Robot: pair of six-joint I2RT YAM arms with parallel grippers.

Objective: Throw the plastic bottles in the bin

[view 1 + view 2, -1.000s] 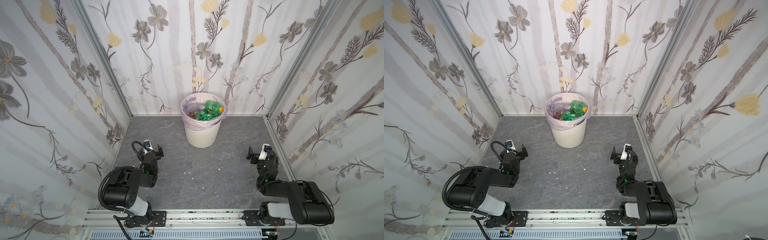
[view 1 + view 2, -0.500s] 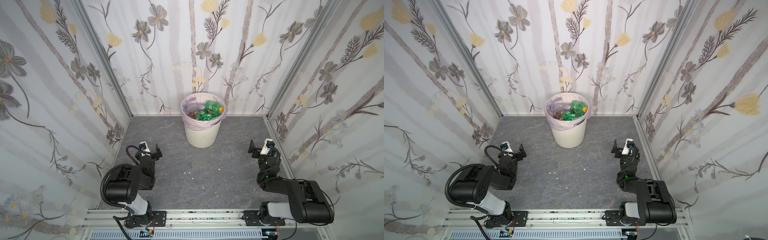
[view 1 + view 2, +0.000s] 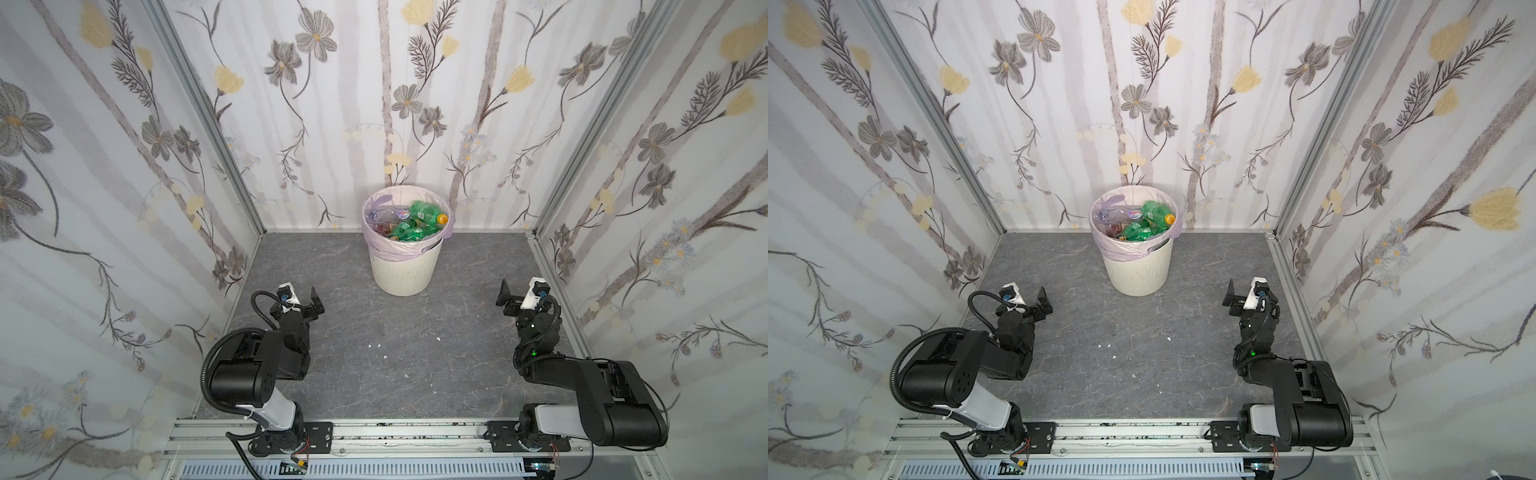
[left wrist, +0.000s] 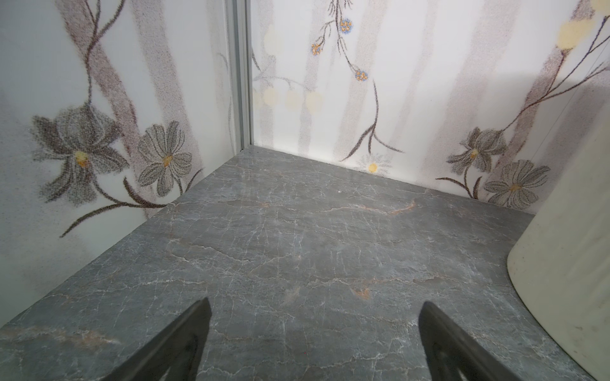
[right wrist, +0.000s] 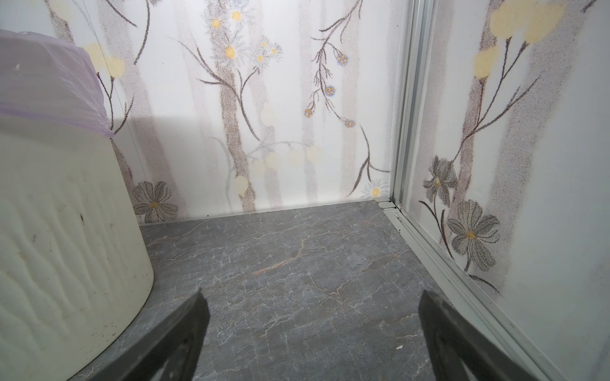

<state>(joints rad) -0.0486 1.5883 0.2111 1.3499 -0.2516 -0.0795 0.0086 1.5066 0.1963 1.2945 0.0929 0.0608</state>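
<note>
The bin (image 3: 402, 270) (image 3: 1137, 272), cream-white, ribbed and lined with a lilac bag, stands at the back middle of the grey floor. Plastic bottles lie inside it: green ones with a yellow cap (image 3: 424, 212) (image 3: 1153, 210) and a clear one (image 3: 384, 215) (image 3: 1117, 215). No bottle shows on the floor. My left gripper (image 3: 301, 300) (image 3: 1032, 301) (image 4: 315, 303) is open and empty, low over the floor, front left of the bin (image 4: 561, 264). My right gripper (image 3: 521, 297) (image 3: 1246, 297) (image 5: 313, 295) is open and empty, front right of the bin (image 5: 66, 214).
Flowered walls close in the left, back and right sides, with aluminium posts (image 3: 208, 120) (image 3: 582, 137) in the back corners. A metal rail (image 3: 395, 432) runs along the front edge under both arm bases. Small white specks (image 3: 378, 345) dot the floor.
Both arms have shifted slightly and their wrists have turned a little near the side walls. Both grippers stayed open and empty, and the bin has not moved.
</note>
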